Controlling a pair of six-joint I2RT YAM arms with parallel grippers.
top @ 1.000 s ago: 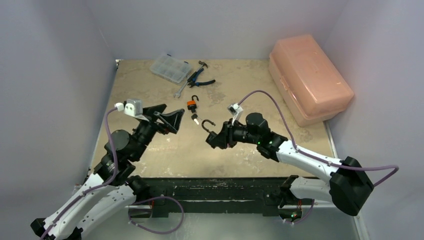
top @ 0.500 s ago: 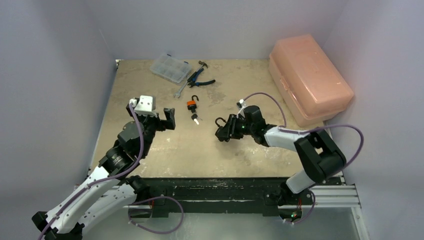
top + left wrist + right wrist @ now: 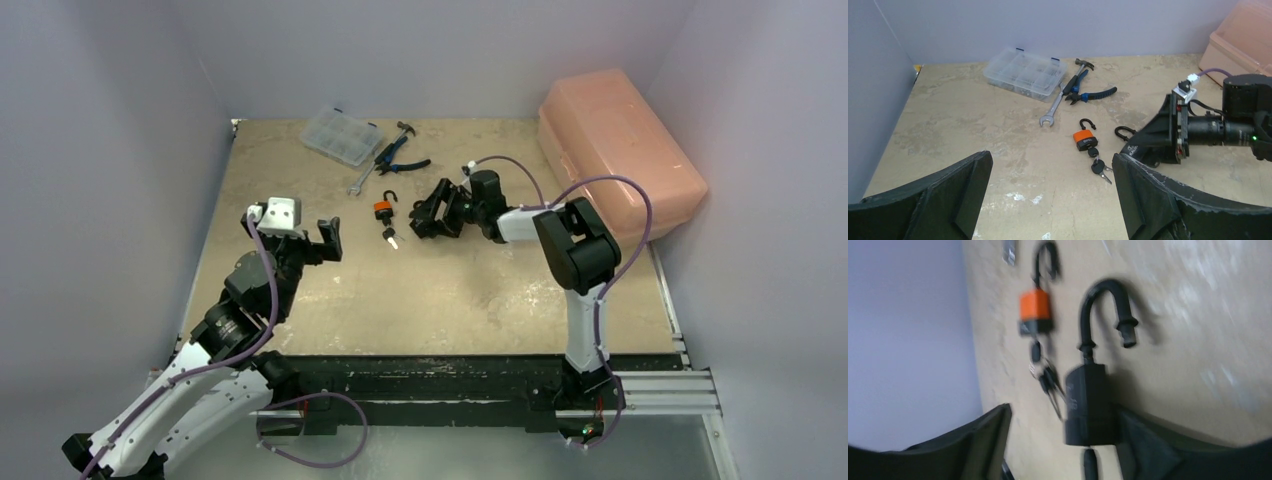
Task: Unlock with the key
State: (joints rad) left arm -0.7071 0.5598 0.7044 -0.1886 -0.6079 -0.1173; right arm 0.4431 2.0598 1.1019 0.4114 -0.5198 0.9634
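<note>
A black padlock [image 3: 1088,405] with its shackle [image 3: 1124,132] swung open sits between the fingers of my right gripper [image 3: 1063,415]. The jaws stand wide: the lock rests against the right finger [image 3: 1148,440], with a gap on its left. A key [image 3: 1090,465] sticks out of its bottom. The view is blurred. An orange padlock [image 3: 383,210], shackle open, lies just left of that gripper [image 3: 425,215], with a bunch of keys [image 3: 1098,165] in its keyhole. My left gripper [image 3: 1052,165] hovers open and empty, nearer the front, left of the keys.
A clear compartment box [image 3: 342,136] stands at the back left. A hammer [image 3: 405,128], blue-handled pliers [image 3: 400,160] and a wrench [image 3: 362,180] lie next to it. A large pink plastic case [image 3: 620,155] fills the back right corner.
My right arm has swung back and left with the black padlock to beside the orange one, and its jaws have opened. The left gripper has drawn back slightly.
</note>
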